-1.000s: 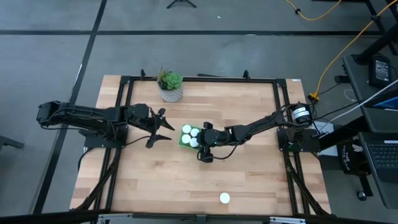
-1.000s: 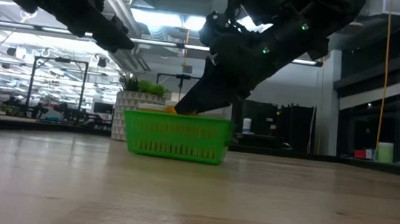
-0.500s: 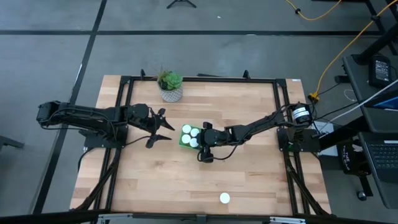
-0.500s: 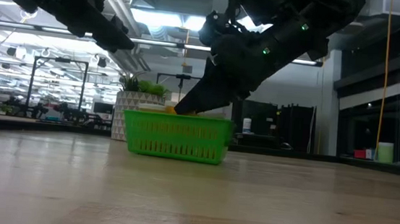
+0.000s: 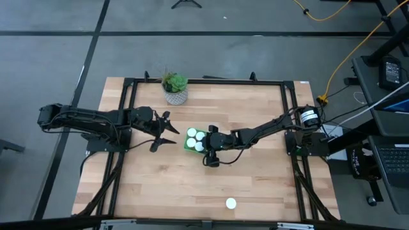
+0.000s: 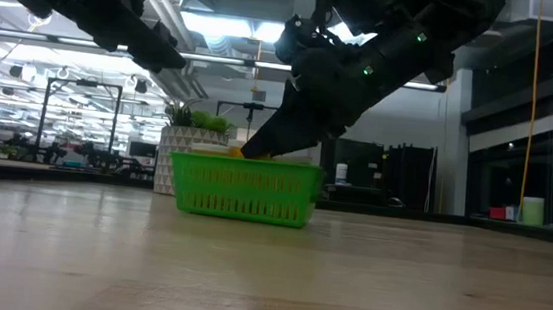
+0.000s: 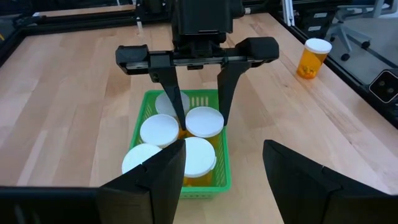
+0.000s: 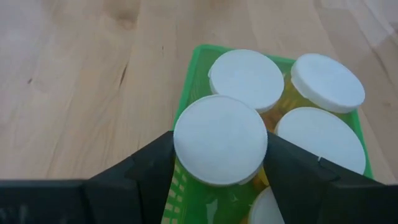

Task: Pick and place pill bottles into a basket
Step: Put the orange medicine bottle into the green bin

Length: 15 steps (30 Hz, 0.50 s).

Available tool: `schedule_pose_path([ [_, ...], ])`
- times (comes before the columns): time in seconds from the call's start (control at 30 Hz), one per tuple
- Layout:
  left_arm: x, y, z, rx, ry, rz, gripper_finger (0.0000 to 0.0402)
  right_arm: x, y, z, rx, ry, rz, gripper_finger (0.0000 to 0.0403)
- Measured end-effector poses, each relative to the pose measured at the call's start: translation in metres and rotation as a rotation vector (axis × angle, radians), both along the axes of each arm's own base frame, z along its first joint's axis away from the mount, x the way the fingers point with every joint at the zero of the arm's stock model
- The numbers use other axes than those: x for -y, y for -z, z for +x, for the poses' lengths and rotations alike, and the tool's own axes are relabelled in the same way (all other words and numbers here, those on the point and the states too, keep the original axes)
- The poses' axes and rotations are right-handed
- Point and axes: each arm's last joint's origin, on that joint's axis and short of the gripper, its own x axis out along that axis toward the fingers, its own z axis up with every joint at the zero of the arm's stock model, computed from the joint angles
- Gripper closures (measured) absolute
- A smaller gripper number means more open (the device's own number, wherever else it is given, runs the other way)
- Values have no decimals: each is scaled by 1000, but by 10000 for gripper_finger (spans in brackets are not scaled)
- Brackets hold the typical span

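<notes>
Pinching a white-capped pill bottle (image 8: pixel 220 139) between its two dark fingers (image 8: pixel 148 167), the right gripper (image 7: pixel 197 107) holds it upright over the green basket (image 7: pixel 140 118), at the basket's right-hand edge in the overhead view. Four more bottles (image 7: pixel 159 130) stand inside, caps up. One last bottle (image 5: pixel 231 204) sits well apart near the table's front edge. Off to the basket's left, the left gripper (image 5: pixel 167 130) hovers with fingers spread, empty. A potted plant (image 5: pixel 174 87) stands behind.

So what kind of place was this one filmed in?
Probably a robotics lab in an open-plan workspace: a wooden table in a black frame, rows of ceiling lights over benches, and a laptop desk alongside.
</notes>
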Motion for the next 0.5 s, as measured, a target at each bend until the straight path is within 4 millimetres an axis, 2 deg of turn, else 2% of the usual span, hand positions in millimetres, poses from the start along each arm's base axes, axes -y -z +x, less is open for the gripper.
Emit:
schedule_pose_path([
  [0.27,0,0,0,-1,0,0,192,0,0,0,-1,0,0,164],
  [0.5,0,0,0,-1,0,0,192,0,0,0,-1,4,2,128],
])
